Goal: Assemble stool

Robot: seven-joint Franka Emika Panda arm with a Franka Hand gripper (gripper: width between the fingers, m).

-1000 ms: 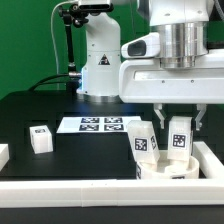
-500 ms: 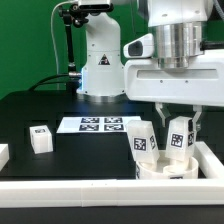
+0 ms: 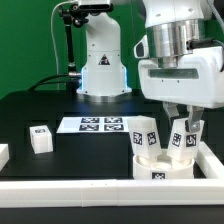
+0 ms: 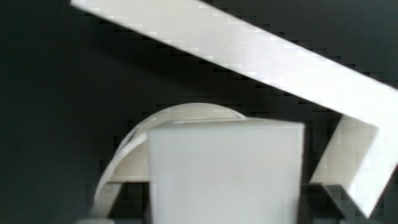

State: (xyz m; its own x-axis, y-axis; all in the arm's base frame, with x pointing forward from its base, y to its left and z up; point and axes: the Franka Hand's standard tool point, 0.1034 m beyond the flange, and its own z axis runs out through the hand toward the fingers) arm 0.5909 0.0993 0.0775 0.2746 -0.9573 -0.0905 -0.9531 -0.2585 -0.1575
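The round white seat (image 3: pixel 160 164) lies at the front of the exterior view's right, against the white rail, a tag on its side wall. One tagged white leg (image 3: pixel 146 136) stands tilted on it. My gripper (image 3: pixel 184 128) is shut on a second tagged leg (image 3: pixel 181 139) whose lower end sits at the seat's top; hand and leg lean slightly. In the wrist view the held leg (image 4: pixel 222 170) fills the space between the dark fingers (image 4: pixel 338 205), with the seat's curved edge (image 4: pixel 178 115) behind it. A third leg (image 3: pixel 41 138) lies loose at the exterior view's left.
The marker board (image 3: pixel 98 124) lies flat mid-table. The long white rail (image 3: pixel 70 190) borders the front edge and turns up the right side (image 4: pixel 267 50). Another white piece (image 3: pixel 3 155) shows at the far left edge. The arm's white base (image 3: pixel 100 60) stands behind.
My hand has twisted and tilted with the held leg. The seat has turned with it, bringing a side tag into view, and the standing leg has shifted slightly.
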